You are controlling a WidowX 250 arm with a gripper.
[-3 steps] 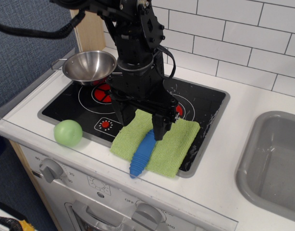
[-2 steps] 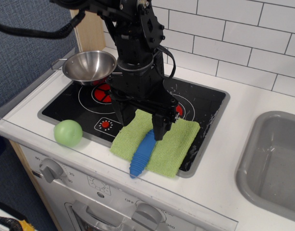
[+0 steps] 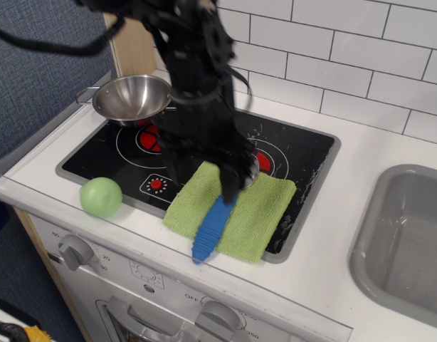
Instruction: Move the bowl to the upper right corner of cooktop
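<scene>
The bowl sat upright at the upper left corner of the cooktop, over the rear edge of the left red burner, with its small side handle pointing left. Nothing was inside the bowl, and nothing gripped it. In front of it, a green ball rested on the white counter, just off the front left corner of the cooktop. The black robot arm reached down over the middle of the cooktop and was blurred. The gripper hung above the rear edge of a green cloth, and its fingers stood moderately apart with nothing between them. A spoon with a blue handle lay on the cloth, its handle pointing toward the front edge. The cloth covered the front right part of the cooktop. At the far right, a grey sink was set into the counter.
</scene>
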